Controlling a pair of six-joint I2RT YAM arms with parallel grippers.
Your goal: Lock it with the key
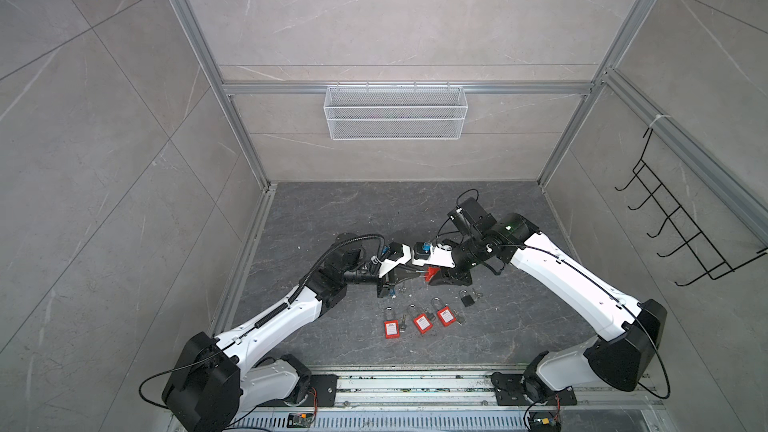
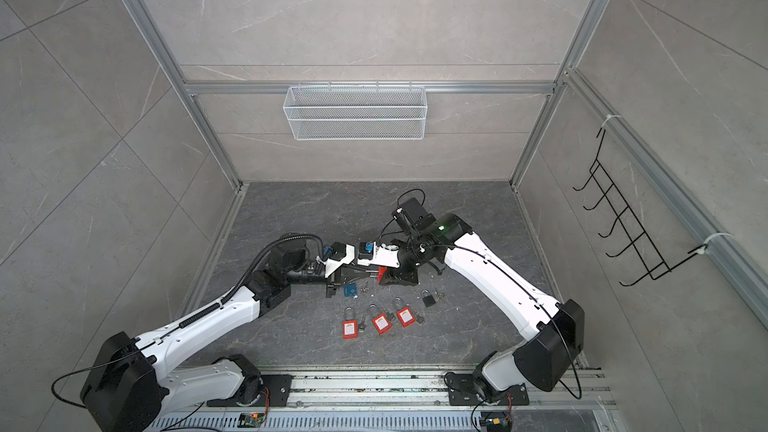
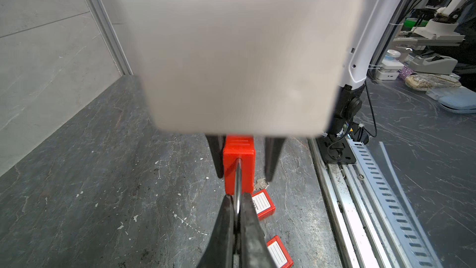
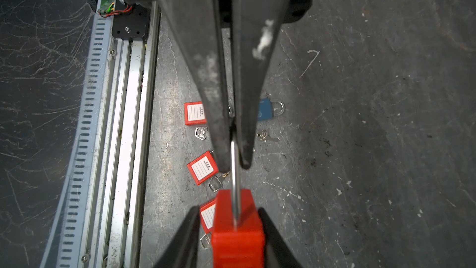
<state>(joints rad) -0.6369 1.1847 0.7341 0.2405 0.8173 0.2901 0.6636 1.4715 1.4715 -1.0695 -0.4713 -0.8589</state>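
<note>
Left gripper clamped tight on the shackle of the red padlock, which is held off the floor, mid-table. Right gripper part open, straddling its body; gap on one side. Wrist views show this; top views partly hide it under the wrists. Open floor behind. Three other red padlocks, loose keys and front rail near.

White-shelled left arm and white-shelled right arm have black joint housings and thin black cables; a ribbed black conduit runs along the left; the left gripper has black tapered fingers.
</note>
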